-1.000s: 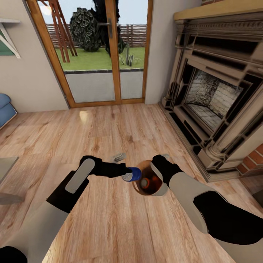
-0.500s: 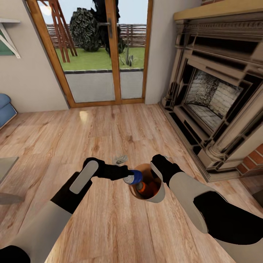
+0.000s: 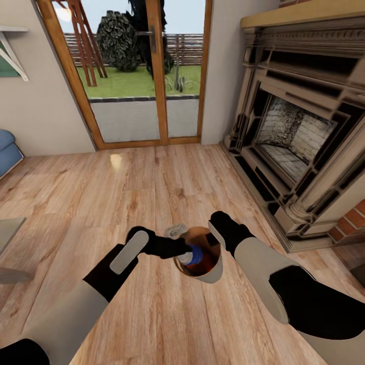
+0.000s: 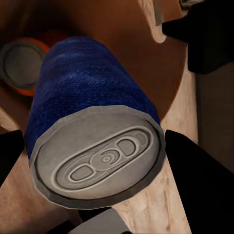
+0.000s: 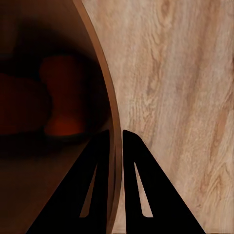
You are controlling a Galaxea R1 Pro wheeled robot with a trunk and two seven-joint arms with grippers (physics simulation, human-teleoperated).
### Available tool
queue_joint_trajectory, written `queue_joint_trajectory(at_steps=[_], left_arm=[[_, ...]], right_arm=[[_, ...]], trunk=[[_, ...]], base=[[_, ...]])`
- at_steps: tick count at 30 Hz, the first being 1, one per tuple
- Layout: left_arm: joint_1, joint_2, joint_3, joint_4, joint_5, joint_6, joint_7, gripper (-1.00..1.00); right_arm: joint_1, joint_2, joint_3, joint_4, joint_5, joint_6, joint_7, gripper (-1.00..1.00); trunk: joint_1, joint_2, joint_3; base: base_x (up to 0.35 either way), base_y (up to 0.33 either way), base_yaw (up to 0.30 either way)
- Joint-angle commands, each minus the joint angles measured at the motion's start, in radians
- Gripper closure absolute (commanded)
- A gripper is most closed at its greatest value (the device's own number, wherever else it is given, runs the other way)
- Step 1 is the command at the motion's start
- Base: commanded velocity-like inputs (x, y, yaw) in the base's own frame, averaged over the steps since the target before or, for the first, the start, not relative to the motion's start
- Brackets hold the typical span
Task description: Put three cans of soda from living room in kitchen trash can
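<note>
The trash can [image 3: 214, 274], grey-tan outside and brown inside, is on the living room's wood floor between my arms. My right gripper [image 3: 219, 234] is shut on its rim; in the right wrist view the two black fingers [image 5: 100, 185] pinch the rim wall [image 5: 113, 122]. My left gripper [image 3: 188, 252] is shut on the dark blue soda can [image 3: 192, 257], holding it tilted in the bin's mouth. The left wrist view shows the can's grey top [image 4: 100, 163] close up. An orange soda can [image 4: 22, 63] lies inside the bin, dimly seen as an orange can [image 5: 61, 100] in the right wrist view.
A carved dark fireplace surround [image 3: 299, 137] runs along the right. Wood-framed glass doors [image 3: 147, 76] stand straight ahead. A blue seat [image 3: 7, 149] and a grey furniture corner [image 3: 7, 228] sit at the left edge. Wood-plank floor [image 3: 152, 177] stretches ahead.
My left arm has carried the blue can to the right and down, from beside the bin's rim into its mouth. The right gripper has moved slightly and the bin has shifted a little left and nearer.
</note>
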Motion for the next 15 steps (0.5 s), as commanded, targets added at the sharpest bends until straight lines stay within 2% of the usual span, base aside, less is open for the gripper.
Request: queue_joint_trajectory(at_steps=[1, 5, 11, 15], left_arm=[[0.0, -0.002, -0.002, 0.004, 0.0, -0.004, 0.0, 1.0], [-0.001, -0.009, -0.009, 0.026, 0.0, -0.035, 0.0, 1.0], [-0.003, -0.017, -0.017, 0.071, -0.006, -0.081, 0.0, 1.0], [-0.004, -0.034, -0.026, 0.111, -0.081, -0.109, -0.015, 1.0]], right_arm=[[0.0, 0.0, -0.001, -0.007, 0.004, 0.007, 0.009, 1.0], [0.0, 0.0, 0.0, -0.036, 0.004, 0.031, 0.057, 1.0], [0.0, 0.0, 0.001, -0.045, 0.004, 0.036, 0.074, 1.0], [0.0, 0.0, 0.001, -0.049, 0.004, 0.037, 0.078, 1.0]], trunk=[[0.0, 0.0, 0.0], [0.0, 0.0, 0.0], [0.0, 0.0, 0.0], [0.0, 0.0, 0.0]], base=[[0.0, 0.0, 0.0], [0.0, 0.0, 0.0], [0.0, 0.0, 0.0], [0.0, 0.0, 0.0]])
